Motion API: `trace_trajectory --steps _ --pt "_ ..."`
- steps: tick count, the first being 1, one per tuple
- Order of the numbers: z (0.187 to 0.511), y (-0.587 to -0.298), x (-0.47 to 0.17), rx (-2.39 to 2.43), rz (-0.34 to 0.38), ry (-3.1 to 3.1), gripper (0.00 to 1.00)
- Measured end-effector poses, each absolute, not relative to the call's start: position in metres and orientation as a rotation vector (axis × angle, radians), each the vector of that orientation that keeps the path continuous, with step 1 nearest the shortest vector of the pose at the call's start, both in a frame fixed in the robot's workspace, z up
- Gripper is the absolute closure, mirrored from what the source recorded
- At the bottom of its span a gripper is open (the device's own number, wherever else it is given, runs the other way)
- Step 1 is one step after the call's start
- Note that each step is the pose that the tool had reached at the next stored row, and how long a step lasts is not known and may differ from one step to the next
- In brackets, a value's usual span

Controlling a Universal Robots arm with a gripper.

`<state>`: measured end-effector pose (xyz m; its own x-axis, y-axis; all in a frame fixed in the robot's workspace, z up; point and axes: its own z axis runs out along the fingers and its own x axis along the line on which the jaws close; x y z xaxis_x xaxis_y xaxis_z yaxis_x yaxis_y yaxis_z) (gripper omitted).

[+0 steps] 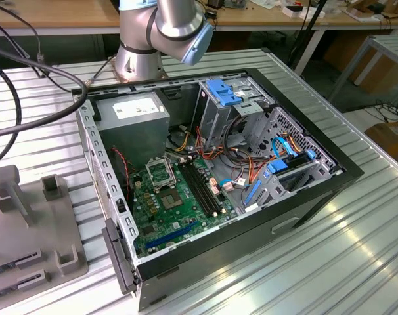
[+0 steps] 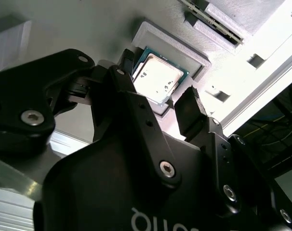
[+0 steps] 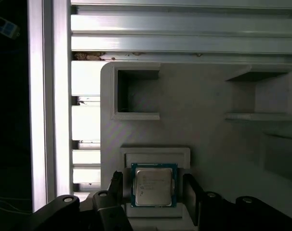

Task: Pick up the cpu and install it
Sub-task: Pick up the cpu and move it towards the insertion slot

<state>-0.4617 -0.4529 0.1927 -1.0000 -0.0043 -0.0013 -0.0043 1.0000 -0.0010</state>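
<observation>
Two black fingers (image 3: pixel 191 191) stand wide apart, one on each side of the cpu (image 3: pixel 153 186). A gap shows between each pad and the chip's edge in both wrist views, so nothing is held yet. The cpu lies flat, metal top up, in a shallow square recess of a grey holder (image 3: pixel 208 120). That recess probably keeps it square so the fingers can close on opposite edges. The holder rests on the ribbed aluminium tabletop (image 3: pixel 184 29). Farther off, in the exterior view, the open computer case (image 1: pixel 219 252) lies on its side, so the green board (image 1: pixel 153 210) and its silver-framed socket (image 1: pixel 161 173) face upward for loading from above.
</observation>
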Motion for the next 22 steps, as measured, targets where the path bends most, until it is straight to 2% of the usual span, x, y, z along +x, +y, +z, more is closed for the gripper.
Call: trace_trajectory --steps 18,20,21,22 --pt "0.1904 -0.4529 -0.4614 -0.007 -0.002 3.140 0.38" --pt "0.1904 -0.4529 -0.4614 -0.007 -0.002 3.140 0.40" --pt "0.1903 -0.4529 -0.4614 -0.007 -0.002 3.140 0.47" --pt "0.1904 -0.4529 -0.4614 -0.007 -0.002 3.140 0.47"
